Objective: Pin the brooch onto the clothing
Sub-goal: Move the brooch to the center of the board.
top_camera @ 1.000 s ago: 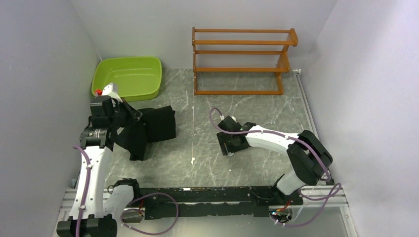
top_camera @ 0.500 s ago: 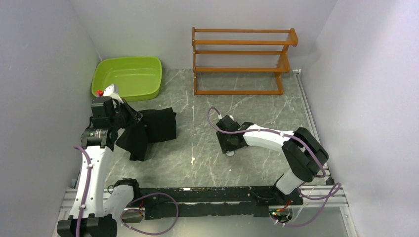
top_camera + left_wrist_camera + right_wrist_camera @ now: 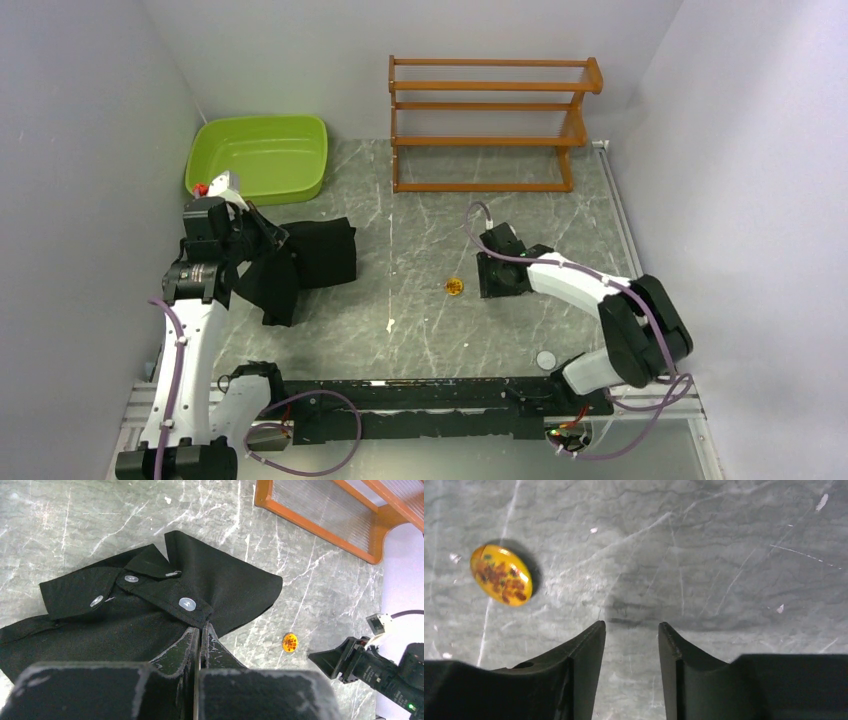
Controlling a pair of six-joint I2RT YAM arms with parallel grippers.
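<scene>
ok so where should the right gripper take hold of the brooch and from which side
Probably by its rim, fingers on opposite edges, coming straight down. The brooch seems to lie flat on the table, smooth domed face up, so only its thin edge offers purchase. The right gripper stands open and empty beside it and must shift over it.

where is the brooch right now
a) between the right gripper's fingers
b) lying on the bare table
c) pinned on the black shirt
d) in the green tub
B: the brooch lies on the bare table, off to the side of the right gripper, whose jaws are apart with nothing between them, and well clear of the shirt.
</scene>
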